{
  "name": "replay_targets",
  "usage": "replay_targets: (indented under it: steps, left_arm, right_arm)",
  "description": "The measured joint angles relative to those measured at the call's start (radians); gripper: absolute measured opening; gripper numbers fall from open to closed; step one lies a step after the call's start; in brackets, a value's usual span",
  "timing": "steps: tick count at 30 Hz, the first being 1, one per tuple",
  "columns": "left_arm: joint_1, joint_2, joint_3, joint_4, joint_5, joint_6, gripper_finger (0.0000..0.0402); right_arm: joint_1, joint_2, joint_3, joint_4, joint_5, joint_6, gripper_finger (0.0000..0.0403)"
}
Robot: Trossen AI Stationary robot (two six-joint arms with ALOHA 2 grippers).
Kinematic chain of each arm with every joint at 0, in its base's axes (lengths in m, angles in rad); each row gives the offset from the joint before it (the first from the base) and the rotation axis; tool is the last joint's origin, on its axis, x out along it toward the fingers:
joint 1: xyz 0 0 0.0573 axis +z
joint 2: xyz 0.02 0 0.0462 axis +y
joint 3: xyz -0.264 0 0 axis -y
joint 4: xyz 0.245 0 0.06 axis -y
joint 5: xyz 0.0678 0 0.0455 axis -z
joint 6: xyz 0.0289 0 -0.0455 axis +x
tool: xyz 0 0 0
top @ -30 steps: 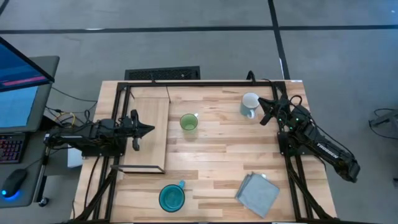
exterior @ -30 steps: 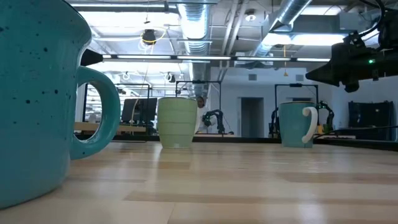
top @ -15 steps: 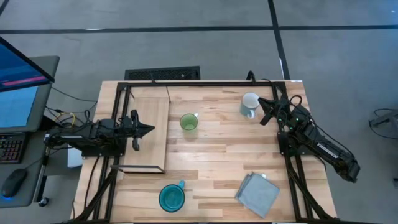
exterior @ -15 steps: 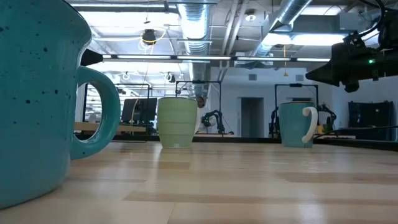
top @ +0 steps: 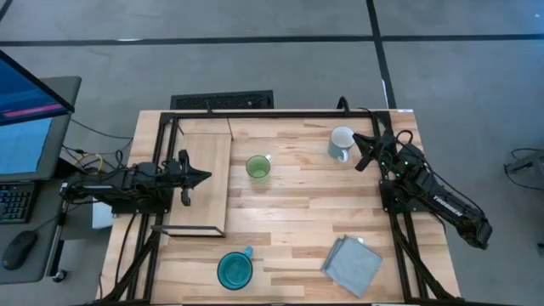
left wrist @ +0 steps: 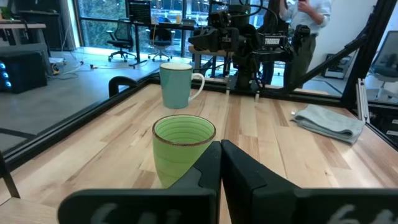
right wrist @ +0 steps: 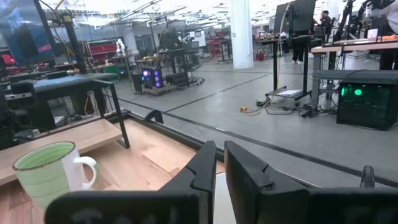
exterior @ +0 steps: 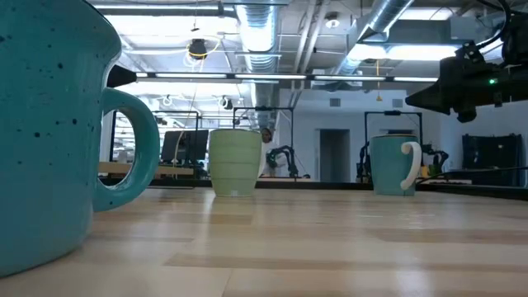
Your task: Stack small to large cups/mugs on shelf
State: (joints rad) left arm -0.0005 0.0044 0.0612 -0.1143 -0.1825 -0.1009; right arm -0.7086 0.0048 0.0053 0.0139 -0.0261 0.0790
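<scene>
right claw (top: pixel 360 161) still beside white mug (top: pixel 341 142), nearly closed, empty; left claw (top: pixel 205 177) closed, unmoved

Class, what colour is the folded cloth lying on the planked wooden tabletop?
The folded cloth is grey; the high view shows it best.

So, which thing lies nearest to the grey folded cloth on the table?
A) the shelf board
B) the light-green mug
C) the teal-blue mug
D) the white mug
C: in the high view, the teal-blue mug stands at the same near edge of the table as the grey cloth, while the white mug, the light-green mug and the shelf all lie farther from it.
</scene>
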Motion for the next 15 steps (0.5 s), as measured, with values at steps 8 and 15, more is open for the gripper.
replay_targets:
  steps: [8, 15]
  left_arm:
    - [0.0, 0.0, 0.0, 0.0, 0.0, -0.003, 0.0]
    - [0.0, 0.0, 0.0, 0.001, 0.0, -0.092, 0.0]
  right_arm:
    - [0.0, 0.0, 0.0, 0.0, 0.0, 0.0, 0.0056]
    - [0.0, 0.0, 0.0, 0.0, 0.0, 0.0, 0.0056]
